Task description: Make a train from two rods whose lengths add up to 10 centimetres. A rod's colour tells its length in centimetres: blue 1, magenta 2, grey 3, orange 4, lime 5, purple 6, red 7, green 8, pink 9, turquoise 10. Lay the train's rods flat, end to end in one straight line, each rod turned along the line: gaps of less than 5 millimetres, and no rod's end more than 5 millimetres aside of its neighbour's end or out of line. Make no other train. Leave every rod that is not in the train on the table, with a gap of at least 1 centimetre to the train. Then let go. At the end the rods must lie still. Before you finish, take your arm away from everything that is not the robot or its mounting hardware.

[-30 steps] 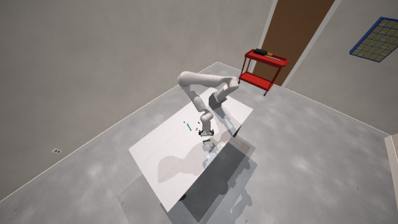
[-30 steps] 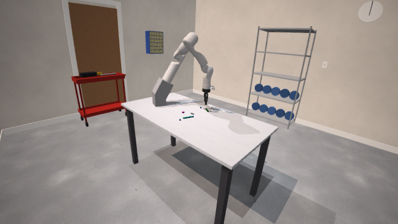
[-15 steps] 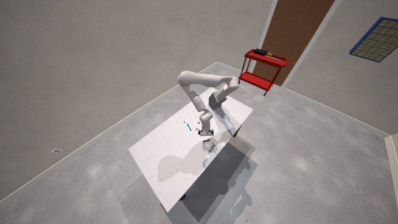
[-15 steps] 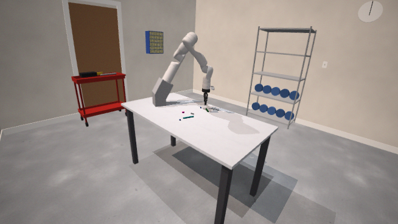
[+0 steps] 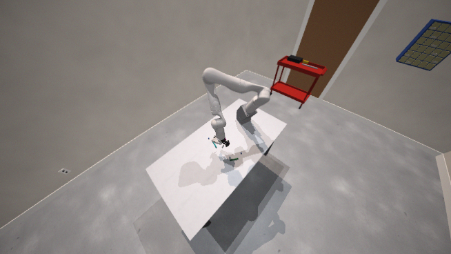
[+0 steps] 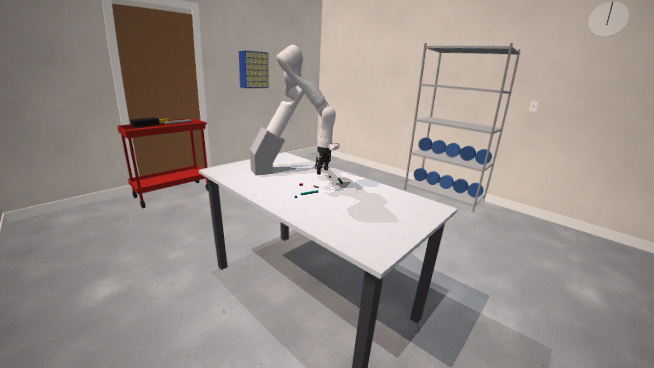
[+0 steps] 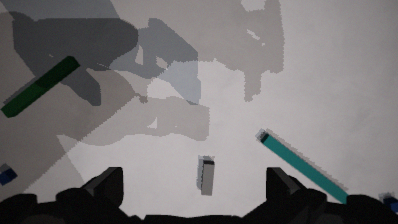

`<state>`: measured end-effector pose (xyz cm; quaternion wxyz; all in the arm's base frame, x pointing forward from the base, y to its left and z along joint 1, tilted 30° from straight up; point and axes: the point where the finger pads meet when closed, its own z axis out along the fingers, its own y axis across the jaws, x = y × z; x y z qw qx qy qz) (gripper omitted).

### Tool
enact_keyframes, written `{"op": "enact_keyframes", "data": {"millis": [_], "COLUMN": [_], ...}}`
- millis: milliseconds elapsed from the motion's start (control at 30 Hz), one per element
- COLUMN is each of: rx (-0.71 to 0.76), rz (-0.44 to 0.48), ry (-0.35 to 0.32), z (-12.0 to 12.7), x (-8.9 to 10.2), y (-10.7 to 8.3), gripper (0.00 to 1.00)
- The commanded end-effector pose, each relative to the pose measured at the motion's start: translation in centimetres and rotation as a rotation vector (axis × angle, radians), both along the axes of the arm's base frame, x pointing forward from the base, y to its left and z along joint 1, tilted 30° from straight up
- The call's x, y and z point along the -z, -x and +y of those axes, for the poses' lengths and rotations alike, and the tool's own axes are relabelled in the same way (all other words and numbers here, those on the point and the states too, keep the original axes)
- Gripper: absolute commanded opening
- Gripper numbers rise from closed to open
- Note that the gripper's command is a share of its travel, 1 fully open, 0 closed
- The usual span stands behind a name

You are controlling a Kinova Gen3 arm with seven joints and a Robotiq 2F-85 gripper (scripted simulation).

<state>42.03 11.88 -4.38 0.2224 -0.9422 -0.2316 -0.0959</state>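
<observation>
So the pincer is spread wide with nothing in it, hanging a bit above the bench. My read: it's between picks, on its way to fetch a partner rod.

Only one pair of what I can see adds up to 10, the green rod (8) plus the magenta rod (2). Green lies flat and slanted near the far long edge of the bench. Magenta sits well apart from it, past the grey rod and the turquoise rod.

Right now the wrist cam has grey lying roughly between the two fingers, but grey is no use here, I see no red one to go with it. So I'd guess the next move is to carry on to magenta, turn the jaws across it, drop and close. Then set it down end to end with green, along green's slant. Grey and turquoise already look far enough from green to stay put.

Hard to see:
- magenta isn't in the wrist view at all, and it's just a speck from outside
- its heading is anyone's guess
- a blue rod shows as a dot, and blue scraps are cut off at both lower corners of the wrist view
- the lower end of turquoise disappears behind a finger
</observation>
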Motion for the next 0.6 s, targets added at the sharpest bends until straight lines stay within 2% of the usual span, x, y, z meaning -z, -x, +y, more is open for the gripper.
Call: {"op": "enact_keyframes", "data": {"millis": [0, 200, 567], "rx": [0.117, 0.285, 0.311], "rz": [0.037, 0.123, 0.136], "ry": [-0.014, -0.054, -0.061], "z": [-4.1, -9.3, -10.1], "x": [0.9, 2.7, 2.9], "y": [-0.7, -0.3, -0.2], "gripper": [1.00, 1.00, 1.00]}}
